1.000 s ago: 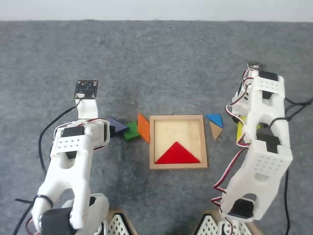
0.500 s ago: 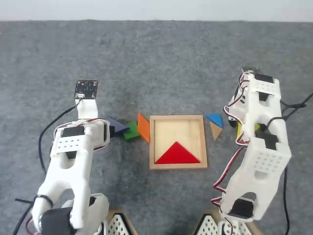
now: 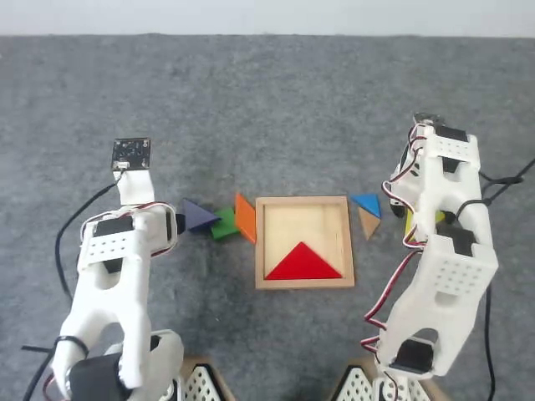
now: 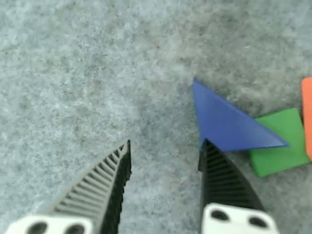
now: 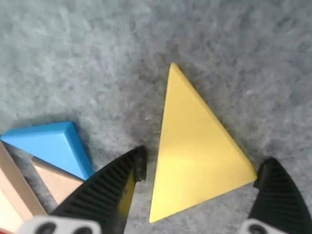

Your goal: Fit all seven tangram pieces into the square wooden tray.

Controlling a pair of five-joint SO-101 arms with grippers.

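Jaws of the right gripper [image 5: 204,163] straddle the yellow triangle [image 5: 190,131].

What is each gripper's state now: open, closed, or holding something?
Left gripper: open, holding nothing, beside the dark blue triangle.
Right gripper: open, jaws straddling the yellow triangle, not gripping it.

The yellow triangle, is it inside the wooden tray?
No, the yellow triangle lies on the grey mat, outside the tray.

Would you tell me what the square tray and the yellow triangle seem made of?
The square tray looks like pale unfinished wood, matte with faint grain. The yellow triangle is probably painted wood, smooth with crisp edges, though plastic is possible.
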